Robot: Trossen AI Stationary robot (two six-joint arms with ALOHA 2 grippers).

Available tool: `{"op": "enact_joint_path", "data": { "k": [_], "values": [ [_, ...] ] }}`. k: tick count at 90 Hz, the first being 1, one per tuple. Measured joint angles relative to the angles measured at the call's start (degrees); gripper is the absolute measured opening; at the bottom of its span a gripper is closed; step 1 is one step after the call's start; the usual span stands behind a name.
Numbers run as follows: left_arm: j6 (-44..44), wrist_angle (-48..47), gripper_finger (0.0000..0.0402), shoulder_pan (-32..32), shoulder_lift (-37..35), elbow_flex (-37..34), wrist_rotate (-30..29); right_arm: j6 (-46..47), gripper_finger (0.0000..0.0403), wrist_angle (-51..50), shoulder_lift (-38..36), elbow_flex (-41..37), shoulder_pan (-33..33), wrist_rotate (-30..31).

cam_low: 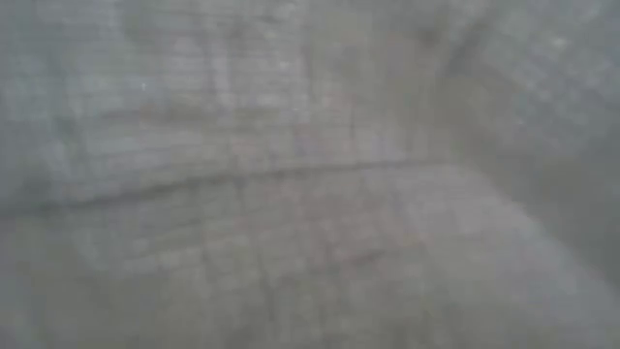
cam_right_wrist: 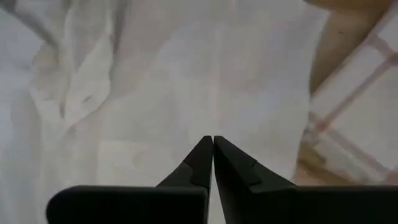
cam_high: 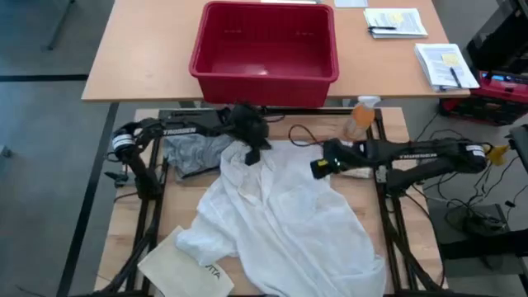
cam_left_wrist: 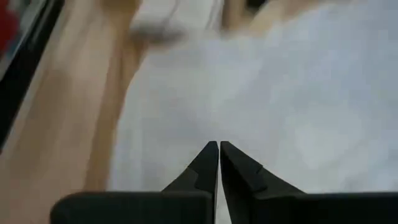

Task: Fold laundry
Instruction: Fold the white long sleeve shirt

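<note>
White shirt [cam_high: 285, 219] lies spread across frame centre and lower right in the high view; grey T-shirt [cam_high: 191, 153] is bunched at its upper left. Left gripper [cam_left_wrist: 218, 147] and right gripper [cam_right_wrist: 212, 141] hover above the shirt, fingers closed, empty.

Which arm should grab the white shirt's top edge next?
Probably left. The left pincer, fingers shut, hovers right at the white shirt's bunched upper edge beside the grey T-shirt. The right pincer, also shut, sits at the upper right edge.
</note>
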Motion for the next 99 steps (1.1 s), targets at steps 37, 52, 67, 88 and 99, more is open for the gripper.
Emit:
{"op": "enact_joint_path", "data": {
  "k": [37, 52, 67, 88, 99],
  "values": [
    [-7.8, 3.9, 0.0000, -9.1, 16.0, 6.0, -4.6, -15.1, 0.0000, -9.4, 8.3, -0.1, -20.5, -3.2],
    [-11.3, 2.7, 0.0000, -7.9, 20.5, 7.0, -4.6, -20.9, 0.0000, -8.5, 14.0, -0.2, -23.4, -2.4],
    [-12.8, -1.5, 0.0000, -6.7, 21.8, 6.5, -4.5, -22.3, 0.0000, -8.7, 18.5, -1.8, -23.4, -4.3],
    [-12.3, -6.8, 0.0000, -6.3, 21.3, 5.2, -2.8, -15.3, 0.0000, -14.3, 12.2, -6.8, -17.5, -9.3],
    [-12.9, -7.1, 0.0000, -6.3, 21.3, 4.8, -1.1, -8.3, 0.0000, -17.3, 5.6, -10.0, -12.2, -12.6]
  ]
}}
